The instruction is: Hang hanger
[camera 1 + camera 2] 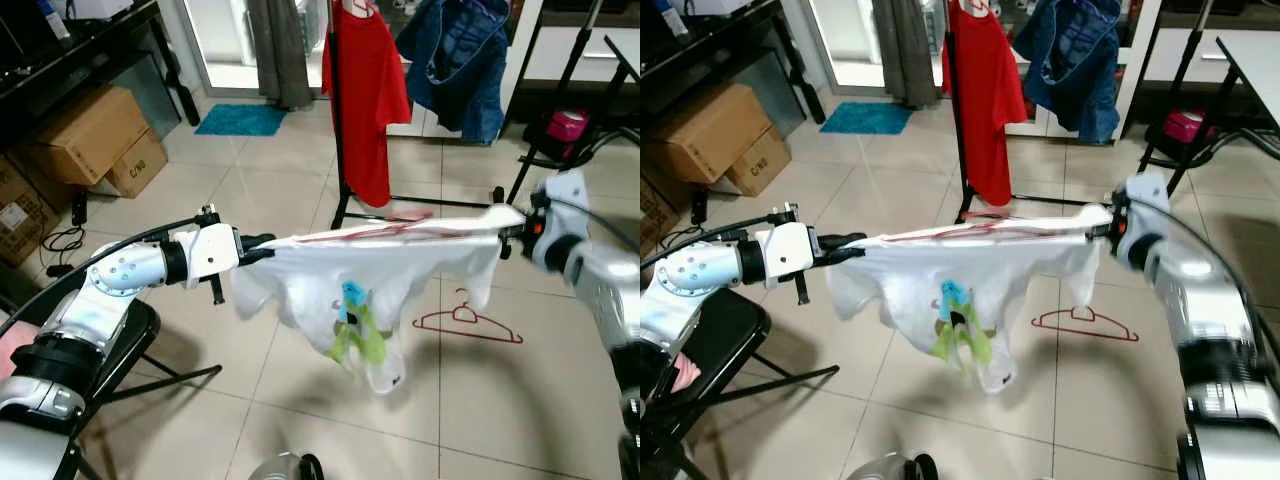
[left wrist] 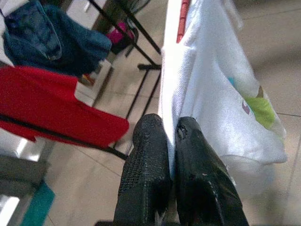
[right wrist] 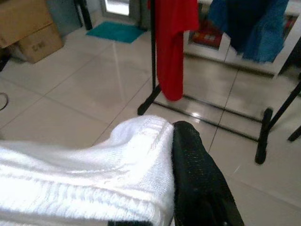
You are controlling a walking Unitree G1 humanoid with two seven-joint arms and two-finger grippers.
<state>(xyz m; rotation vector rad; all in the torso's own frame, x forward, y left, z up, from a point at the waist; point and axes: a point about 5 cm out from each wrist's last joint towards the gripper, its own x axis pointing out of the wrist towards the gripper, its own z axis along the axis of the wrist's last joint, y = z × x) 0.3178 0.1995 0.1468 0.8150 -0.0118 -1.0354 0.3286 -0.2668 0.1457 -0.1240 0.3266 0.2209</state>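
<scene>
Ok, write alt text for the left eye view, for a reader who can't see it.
A white T-shirt hangs stretched between the robot's two arms, the left tool pinching one end and the right tool the other. Behind it a red shirt and blue jacket hang on a rack, and a red hanger lies on the tiled floor.

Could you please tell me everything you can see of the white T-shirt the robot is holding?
The white T-shirt is a soft knit garment with a green and blue print on its front. It hangs stretched out level in the air above the tiled floor, its body sagging between the ends. The left gripper is pinched shut on one end, and the right gripper holds the other. A red strip, apparently a hanger, runs along its top edge.
</scene>
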